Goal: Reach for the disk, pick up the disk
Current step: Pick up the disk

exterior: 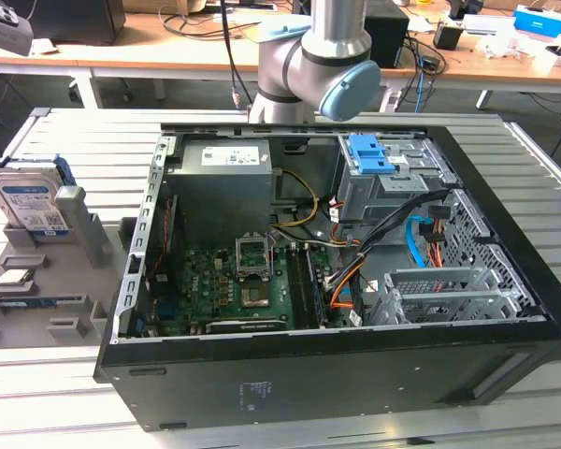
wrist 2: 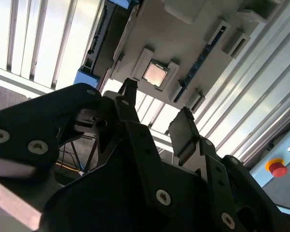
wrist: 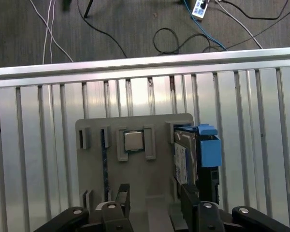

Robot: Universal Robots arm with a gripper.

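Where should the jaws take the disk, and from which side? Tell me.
Probably grip the disk across its two flat faces near the free top edge, coming from above: it stands on edge in the grey holder, lower part slotted in.

Bright room light; strong glare on metal slats (wrist 2: 38, 38); tool (wrist 2: 156, 104) dark, silhouetted against it.

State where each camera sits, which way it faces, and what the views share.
Exterior view: off the arm, looking down into the computer case; the arm shows behind, the disk at the exterior view's left.
First wrist view: on the arm, facing straight down on the grey holder; the open gripper shows.
Second wrist view: on the arm, looking obliquely along the fingers at the holder.
Shared: both wrist views show the processor chip.
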